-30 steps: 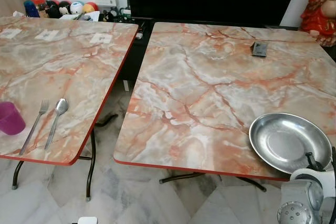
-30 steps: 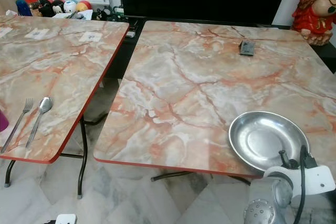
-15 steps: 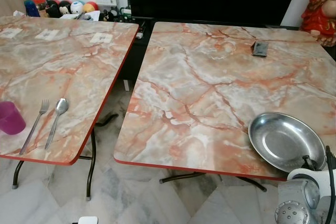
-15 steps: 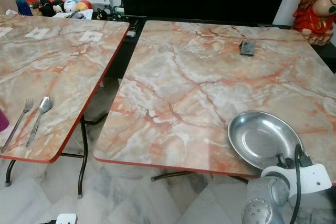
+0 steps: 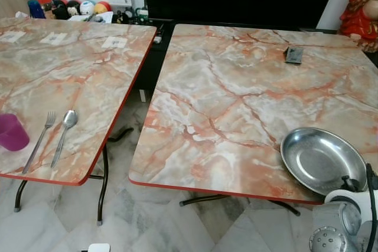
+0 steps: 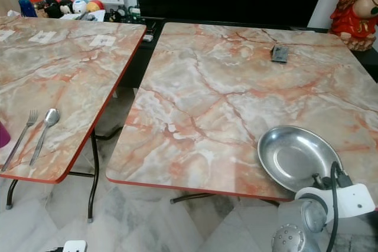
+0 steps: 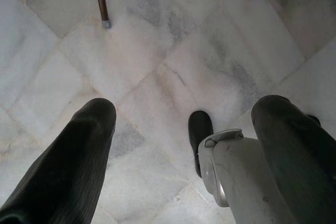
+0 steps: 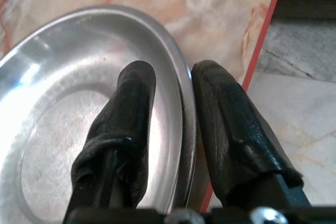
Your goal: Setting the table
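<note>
Cup (image 5: pixel 12 132): purple, at the left table's (image 5: pixel 77 69) near left edge — the far end of the row from the plate.
Fork (image 5: pixel 39 141): just right of the cup, lying with its handle toward the robot, as a place setting wants it.
Spoon (image 5: pixel 64 136): beside the fork and parallel to it; both look already laid, well left of the plate.
Left gripper (image 7: pixel 178 145): hangs idle over the floor, fingers spread wide and empty.
Right table (image 5: pixel 236 98): bare marble apart from a small dark object (image 5: pixel 293 55) far behind the plate.
Plate (image 5: pixel 322 159): steel, resting at the right table's near right corner, close to the red edge — likely so the arm can reach its rim from below the table edge.
Right gripper (image 8: pixel 178 129): closed down on the plate's near rim, one finger inside the dish and one outside — a pinch that suits a thin lip. I judge the plate is being set down or shifted here, away from the cutlery.
</note>
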Motion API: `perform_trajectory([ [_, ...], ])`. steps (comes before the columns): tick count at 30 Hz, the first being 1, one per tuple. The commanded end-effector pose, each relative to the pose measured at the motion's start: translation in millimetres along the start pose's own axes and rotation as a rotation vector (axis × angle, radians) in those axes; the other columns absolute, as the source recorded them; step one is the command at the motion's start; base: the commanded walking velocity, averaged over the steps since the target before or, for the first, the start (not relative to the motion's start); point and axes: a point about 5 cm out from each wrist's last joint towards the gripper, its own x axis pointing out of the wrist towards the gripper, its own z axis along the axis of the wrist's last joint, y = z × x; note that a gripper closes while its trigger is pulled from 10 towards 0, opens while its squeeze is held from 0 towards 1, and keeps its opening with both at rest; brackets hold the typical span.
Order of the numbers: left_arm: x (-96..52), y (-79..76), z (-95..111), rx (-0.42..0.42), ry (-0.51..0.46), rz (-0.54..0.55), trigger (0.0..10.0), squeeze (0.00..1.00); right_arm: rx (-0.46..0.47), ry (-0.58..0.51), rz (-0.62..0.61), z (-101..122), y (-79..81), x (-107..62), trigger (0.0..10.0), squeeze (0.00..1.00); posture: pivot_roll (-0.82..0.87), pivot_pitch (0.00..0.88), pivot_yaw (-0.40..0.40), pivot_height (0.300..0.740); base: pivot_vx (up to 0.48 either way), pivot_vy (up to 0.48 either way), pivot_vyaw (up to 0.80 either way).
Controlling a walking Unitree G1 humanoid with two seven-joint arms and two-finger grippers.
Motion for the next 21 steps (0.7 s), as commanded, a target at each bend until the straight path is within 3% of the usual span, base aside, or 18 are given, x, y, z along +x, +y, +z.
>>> perform_trajectory([
  [1,-2.0,-0.5,-7.5,0.004,0.033,0.0,10.0,0.0,-0.015,-0.057,0.009,10.2,-0.1,-3.0,10.0,0.0,0.01,0.116,-0.04,0.74,0.0,0.0,0.0],
  [12,-1.4,-1.3,-5.9,-0.003,0.027,-0.001,10.0,0.0,-0.067,-0.144,0.005,25.8,-1.8,-7.6,10.0,0.0,0.01,0.116,-0.04,0.74,0.0,0.0,0.0],
  [21,-1.1,-2.1,-5.3,-0.009,0.024,-0.001,10.0,0.0,-0.242,-0.31,0.18,44.8,25.8,-17.7,10.0,0.0,0.01,0.112,-0.044,0.74,0.0,0.0,0.0],
])
